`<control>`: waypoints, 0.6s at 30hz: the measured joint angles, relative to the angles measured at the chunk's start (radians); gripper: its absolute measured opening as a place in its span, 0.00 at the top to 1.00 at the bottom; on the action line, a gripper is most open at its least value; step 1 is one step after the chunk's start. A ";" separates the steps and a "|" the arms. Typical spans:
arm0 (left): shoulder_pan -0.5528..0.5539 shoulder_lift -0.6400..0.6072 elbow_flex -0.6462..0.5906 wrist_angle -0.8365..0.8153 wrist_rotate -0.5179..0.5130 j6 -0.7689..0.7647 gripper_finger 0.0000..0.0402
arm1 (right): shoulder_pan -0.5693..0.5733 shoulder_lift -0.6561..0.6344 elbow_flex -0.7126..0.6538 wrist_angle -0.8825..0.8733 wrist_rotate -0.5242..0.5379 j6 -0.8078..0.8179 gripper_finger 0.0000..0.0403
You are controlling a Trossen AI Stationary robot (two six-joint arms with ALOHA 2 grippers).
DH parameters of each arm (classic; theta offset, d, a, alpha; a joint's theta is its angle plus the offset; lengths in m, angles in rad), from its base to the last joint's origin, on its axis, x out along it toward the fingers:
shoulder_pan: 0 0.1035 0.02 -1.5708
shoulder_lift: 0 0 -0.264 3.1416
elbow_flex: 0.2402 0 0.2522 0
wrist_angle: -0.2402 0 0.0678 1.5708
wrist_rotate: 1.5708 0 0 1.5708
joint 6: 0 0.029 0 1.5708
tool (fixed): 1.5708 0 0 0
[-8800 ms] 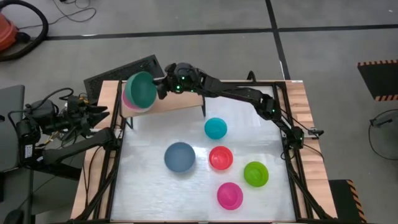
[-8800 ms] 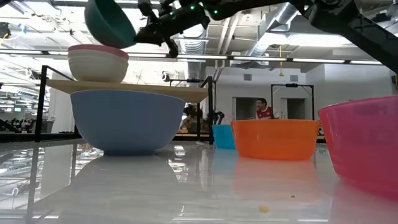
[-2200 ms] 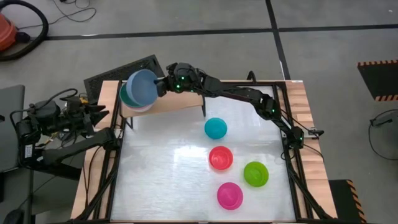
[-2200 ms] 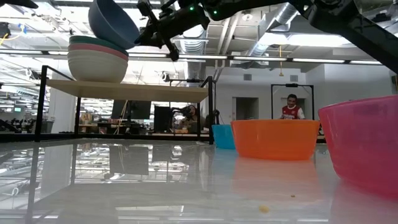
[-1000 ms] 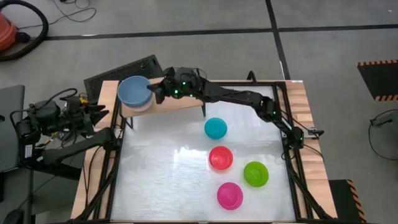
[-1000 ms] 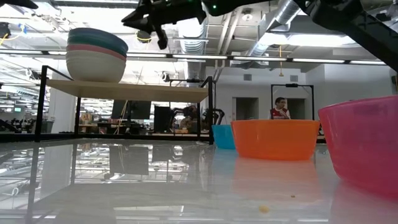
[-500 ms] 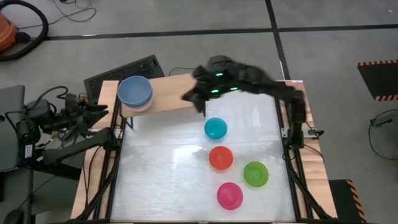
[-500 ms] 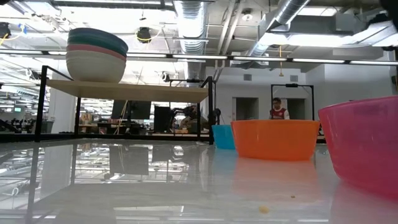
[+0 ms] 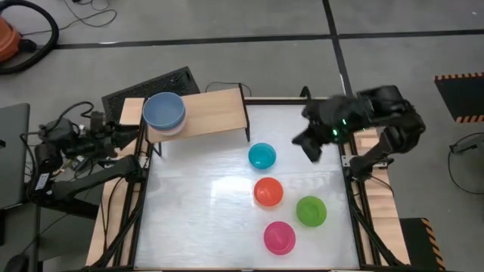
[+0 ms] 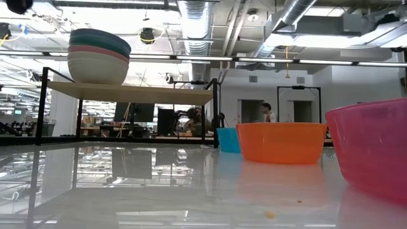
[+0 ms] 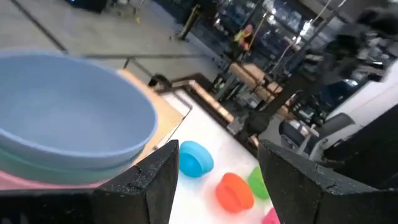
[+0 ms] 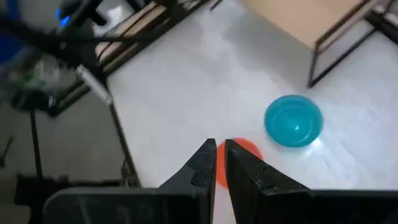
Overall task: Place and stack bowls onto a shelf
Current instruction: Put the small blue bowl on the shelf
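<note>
While the right gripper (image 9: 310,149) hangs over the table's right side at about 3 o'clock from the cyan bowl (image 9: 262,156), its fingers (image 12: 205,163) are nearly together with only a thin slit between them, holding nothing. Left gripper (image 11: 214,180) sits off the table's left edge near 9 o'clock, fingers about half open, empty, facing the shelf (image 9: 215,112).

Shelf stands at the table's far-left, roughly 11 o'clock from table centre. Stack of large bowls on its left end: light blue bowl (image 9: 164,110) on top, dark green bowl (image 10: 100,38) under it, pale pink bowl (image 10: 98,50) next, white bowl (image 10: 97,67) at the bottom, resting on the board. Right part of the board is bare.

Small bowls sit on the white tabletop (image 9: 197,219), apart from each other: cyan nearest the shelf, red bowl (image 9: 268,192) at 6 o'clock from it, lime green bowl (image 9: 311,211) at 4 o'clock from red, magenta bowl (image 9: 279,237) at 6 o'clock from red.

A person (image 10: 268,112) stands far back in the room.
</note>
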 joint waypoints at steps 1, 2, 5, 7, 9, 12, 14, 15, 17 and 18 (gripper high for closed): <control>0.000 0.003 -0.017 0.006 0.006 -0.007 0.49 | 0.036 -0.005 -0.014 0.007 0.016 0.002 0.85; 0.000 0.005 -0.034 0.019 0.017 -0.019 0.49 | 0.069 -0.003 -0.032 0.001 0.031 0.011 0.85; 0.000 0.009 -0.075 0.061 0.029 -0.043 0.49 | 0.159 -0.013 -0.113 -0.005 0.121 0.053 0.85; 0.000 0.012 -0.102 0.092 0.041 -0.056 0.49 | 0.207 -0.024 -0.186 0.028 0.171 0.061 0.85; 0.000 0.015 -0.123 0.112 0.060 -0.067 0.49 | 0.237 -0.028 -0.246 0.013 0.223 0.120 0.85; 0.000 0.016 -0.146 0.160 0.085 -0.080 0.49 | 0.272 -0.030 -0.368 -0.007 0.284 0.262 0.85; 0.000 0.017 -0.162 0.186 0.092 -0.085 0.49 | 0.276 -0.030 -0.457 0.039 0.285 0.273 0.83; 0.000 0.018 -0.169 0.197 0.095 -0.085 0.49 | 0.279 -0.028 -0.497 0.064 0.284 0.275 0.82; 0.000 0.018 -0.180 0.216 0.092 -0.089 0.49 | 0.269 -0.025 -0.578 0.098 0.283 0.276 0.78; 0.000 0.019 -0.183 0.216 0.079 -0.092 0.49 | 0.264 -0.025 -0.623 0.111 0.281 0.276 0.76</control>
